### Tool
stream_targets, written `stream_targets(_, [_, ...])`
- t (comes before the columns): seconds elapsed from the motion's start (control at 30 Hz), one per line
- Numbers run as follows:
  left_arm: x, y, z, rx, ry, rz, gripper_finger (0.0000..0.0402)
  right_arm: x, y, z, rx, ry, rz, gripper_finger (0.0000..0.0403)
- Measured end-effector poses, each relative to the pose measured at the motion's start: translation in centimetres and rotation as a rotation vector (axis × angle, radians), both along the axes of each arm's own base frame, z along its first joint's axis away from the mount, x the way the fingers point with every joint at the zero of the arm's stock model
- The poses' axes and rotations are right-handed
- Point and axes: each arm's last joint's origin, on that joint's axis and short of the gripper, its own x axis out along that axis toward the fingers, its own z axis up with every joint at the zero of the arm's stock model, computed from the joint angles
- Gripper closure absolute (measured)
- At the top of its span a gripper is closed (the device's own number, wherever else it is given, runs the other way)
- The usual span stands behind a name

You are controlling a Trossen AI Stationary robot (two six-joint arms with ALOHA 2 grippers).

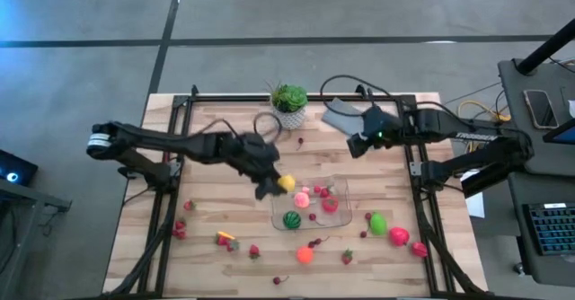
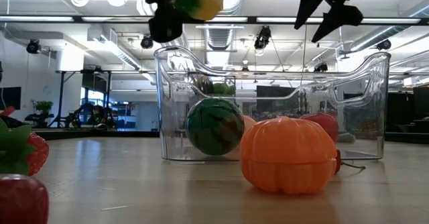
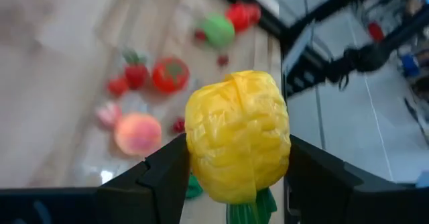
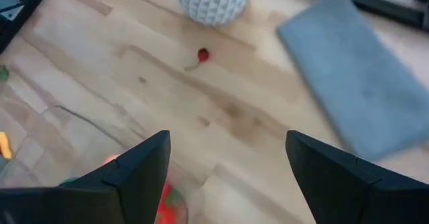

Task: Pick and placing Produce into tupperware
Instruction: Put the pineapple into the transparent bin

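Produce is lying all over the light wooden table (image 1: 216, 215). Closest in the low view, a round orange plastic pumpkin (image 2: 288, 155) is sitting on the wood, just in front of the clear see-through plastic tupperware box (image 2: 375, 103). A red toy strawberry and a dark red toy cherry are peeking in at that view's near left edge.

Inside the box, a striped green toy melon (image 2: 214, 126) is resting on the bottom beside some red and pink toy fruits (image 1: 316, 198).

Up above the box's left edge, the left gripper (image 1: 273, 186) is hanging in the air. Its two dark fingers (image 3: 161, 177) are squeezing a bumpy yellow toy fruit with a green leaf end (image 3: 238, 143), one finger on each side.

Farther back, the right gripper (image 4: 224, 167) is hanging over bare wood behind the box. Its fingers are standing apart and are holding nothing.

A small red toy cherry with a thin stem (image 4: 202, 55) is lying past it. Behind that are sitting a green leafy plant in a white patterned pot (image 1: 289, 105) and a folded grey cloth (image 4: 355, 83).
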Motion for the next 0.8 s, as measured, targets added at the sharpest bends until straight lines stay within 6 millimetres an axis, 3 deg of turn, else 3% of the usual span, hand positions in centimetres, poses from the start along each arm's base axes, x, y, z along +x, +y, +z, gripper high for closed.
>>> stream_targets(0.13, [0.9, -1.7, -1.7, 0.048, 0.059, 0.004, 0.0198, -0.7, 1.6, -0.8, 0.069, 0.057, -0.068, 0.0115])
stream_targets(0.43, [2.8, -2.4, -6.2, 0.100, 0.219, 0.025, 0.0198, -2.2, 6.8, -2.5, 0.172, 0.082, -0.163, 0.0117])
stream_targets(0.8, [3.0, -2.6, -6.4, 0.163, 0.207, 0.004, 0.0181, -4.2, 10.8, -5.6, 0.264, 0.111, -0.236, 0.0117])
